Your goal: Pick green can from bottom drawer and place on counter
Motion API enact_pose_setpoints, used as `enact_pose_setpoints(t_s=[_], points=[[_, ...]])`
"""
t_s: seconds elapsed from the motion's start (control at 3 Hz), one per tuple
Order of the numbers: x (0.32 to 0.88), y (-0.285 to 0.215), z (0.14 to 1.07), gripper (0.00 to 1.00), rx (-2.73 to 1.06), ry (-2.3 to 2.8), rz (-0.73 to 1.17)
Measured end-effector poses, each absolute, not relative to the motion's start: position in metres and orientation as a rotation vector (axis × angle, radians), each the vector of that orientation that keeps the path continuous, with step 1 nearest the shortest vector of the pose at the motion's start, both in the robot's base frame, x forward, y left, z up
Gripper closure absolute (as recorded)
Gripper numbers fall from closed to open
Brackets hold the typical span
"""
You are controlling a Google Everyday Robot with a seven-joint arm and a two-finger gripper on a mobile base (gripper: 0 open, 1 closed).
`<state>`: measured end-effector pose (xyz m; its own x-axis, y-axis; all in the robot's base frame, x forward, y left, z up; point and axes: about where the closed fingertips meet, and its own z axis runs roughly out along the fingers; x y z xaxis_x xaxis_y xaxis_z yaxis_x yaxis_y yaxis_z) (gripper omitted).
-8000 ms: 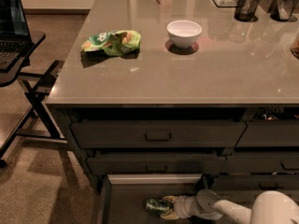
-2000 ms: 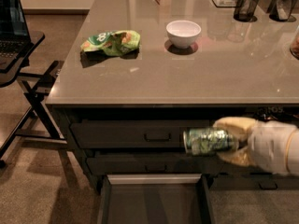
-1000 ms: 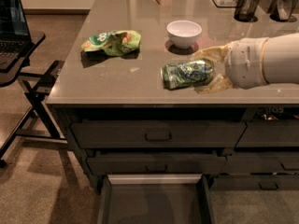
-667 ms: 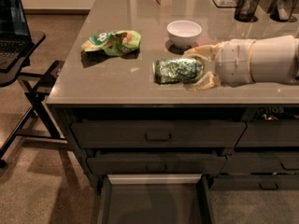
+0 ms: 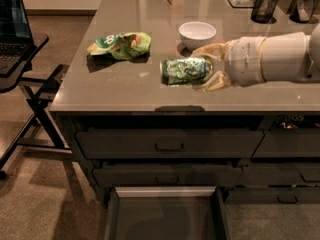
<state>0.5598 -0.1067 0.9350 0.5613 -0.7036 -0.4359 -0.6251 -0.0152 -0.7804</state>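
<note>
The green can [image 5: 185, 70] is held on its side, its silver end facing left, over the counter [image 5: 125, 86] near the front edge. My gripper [image 5: 207, 66] reaches in from the right and is shut on the can, one pale finger above it and one below. The can does not touch the countertop. The bottom drawer [image 5: 165, 216] stands pulled open below, its dark floor bare.
A bright green snack bag [image 5: 120, 45] lies on the counter to the can's left. A white bowl [image 5: 197, 34] sits just behind the can. Black mesh cups [image 5: 263, 6] stand at the back right. A black stand with a laptop [image 5: 17, 34] is at the left.
My gripper has carried the can from the bottom drawer up over the counter, then leftward. The drawer is left open and empty.
</note>
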Motion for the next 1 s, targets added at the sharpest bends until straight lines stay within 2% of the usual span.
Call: enact_pose_setpoints(t_s=[1.0], points=[[0.624, -0.091, 0.919, 1.0, -1.699, 1.186, 0.016]])
